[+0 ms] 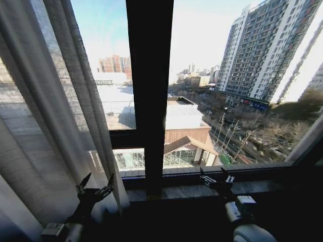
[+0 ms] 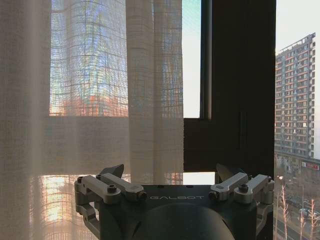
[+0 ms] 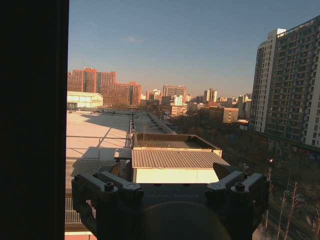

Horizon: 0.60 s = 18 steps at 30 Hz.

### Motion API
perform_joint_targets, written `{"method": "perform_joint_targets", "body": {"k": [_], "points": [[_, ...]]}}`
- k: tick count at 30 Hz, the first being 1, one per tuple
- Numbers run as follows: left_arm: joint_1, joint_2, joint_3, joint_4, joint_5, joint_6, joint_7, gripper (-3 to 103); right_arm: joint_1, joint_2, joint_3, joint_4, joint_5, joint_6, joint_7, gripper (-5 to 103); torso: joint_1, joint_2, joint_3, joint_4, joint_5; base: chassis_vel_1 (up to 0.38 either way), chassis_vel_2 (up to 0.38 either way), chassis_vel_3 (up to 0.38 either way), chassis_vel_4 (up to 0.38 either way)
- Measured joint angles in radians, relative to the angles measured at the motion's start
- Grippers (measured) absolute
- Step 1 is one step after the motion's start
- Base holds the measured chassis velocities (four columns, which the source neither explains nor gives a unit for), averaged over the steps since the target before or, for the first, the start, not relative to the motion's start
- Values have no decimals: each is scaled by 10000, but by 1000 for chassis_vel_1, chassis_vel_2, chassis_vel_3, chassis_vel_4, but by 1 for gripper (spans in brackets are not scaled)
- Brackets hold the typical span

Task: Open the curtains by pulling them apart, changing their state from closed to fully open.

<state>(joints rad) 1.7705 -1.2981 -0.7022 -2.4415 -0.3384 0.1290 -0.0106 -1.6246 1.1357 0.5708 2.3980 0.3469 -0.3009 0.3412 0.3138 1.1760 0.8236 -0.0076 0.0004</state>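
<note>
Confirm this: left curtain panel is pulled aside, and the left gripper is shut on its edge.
Not quite. The left curtain panel is pulled aside, but the left gripper is open beside its edge, gripping nothing. The head view shows it.

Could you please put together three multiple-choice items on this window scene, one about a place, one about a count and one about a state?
1. Where does the sheer off-white pleated curtain panel hang?
A. at the window's left side
B. across the middle
C. over the right pane

2. How many dark vertical window frame bars stand between the two panes in the head view?
A. one
B. two
C. three

3. How are the left gripper's fingers?
A. shut on the curtain
B. open, holding nothing
C. shut, empty

Answers: 1 A, the panel is gathered left of the bar; 2 A, a single bar splits the glass; 3 B, the fingers are spread with the fabric behind them. The right gripper is likewise open near the sill.
</note>
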Motion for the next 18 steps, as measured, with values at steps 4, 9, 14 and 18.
{"method": "perform_joint_targets", "body": {"k": [4,9,14,18], "points": [[-584,283,136,403,-28,67,-196,100,173,263,-39,-150,-278,225,13,100,2,0,0,1,-10,0,0,0,0],[-1133,593,256,858,-130,52,-597,100,292,504,-282,-256,-704,489,137,100,4,-1,2,-3,-2,0,0,0,0],[-1454,907,194,1280,-243,-6,-673,100,561,645,-661,-401,-1000,648,180,100,2,0,0,0,-1,0,0,0,0],[-1792,1184,178,1664,-358,-17,-684,100,704,720,-812,-530,-1170,752,184,100,3,0,0,1,-4,0,0,0,0]]}}
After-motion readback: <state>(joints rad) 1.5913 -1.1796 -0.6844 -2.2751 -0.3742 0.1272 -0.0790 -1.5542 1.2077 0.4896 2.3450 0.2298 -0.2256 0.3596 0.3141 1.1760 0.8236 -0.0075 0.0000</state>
